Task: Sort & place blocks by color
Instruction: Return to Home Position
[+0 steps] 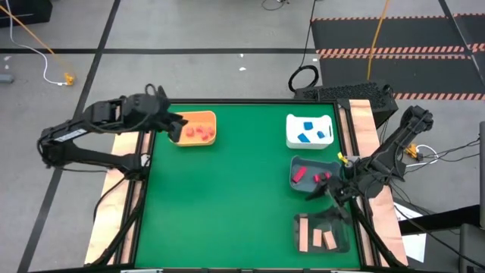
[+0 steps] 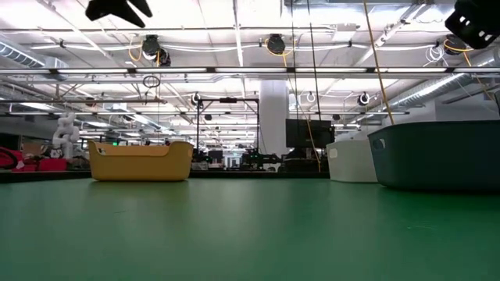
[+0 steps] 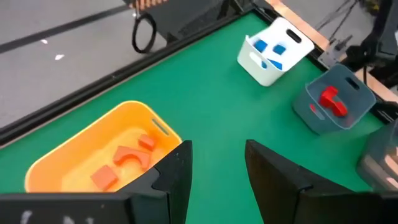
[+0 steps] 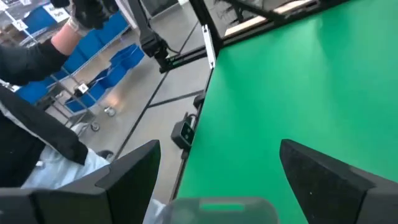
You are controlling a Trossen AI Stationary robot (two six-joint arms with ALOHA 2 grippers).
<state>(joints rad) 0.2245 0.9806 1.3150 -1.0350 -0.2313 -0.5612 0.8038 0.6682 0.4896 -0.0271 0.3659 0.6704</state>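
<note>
The left arm, bent at the elbow, holds the left tool [image 1: 179,127] high, fingers spread and empty; just beside it, red-orange blocks [image 1: 198,133] lie in the rounded orange plastic tray [image 1: 214,118]. Across the green worktop [image 1: 227,197], the right arm slants down and the right tool [image 1: 331,199] hangs spread and empty, between the grey tray [image 1: 294,163] of red blocks [image 1: 300,175] and the dark tray [image 1: 298,221] of pale tan wooden bars [image 1: 317,238]

Matt green tabletop [image 1: 227,205]; smooth plastic orange tray [image 1: 198,115]; wooden blocks [image 1: 317,240].
</note>
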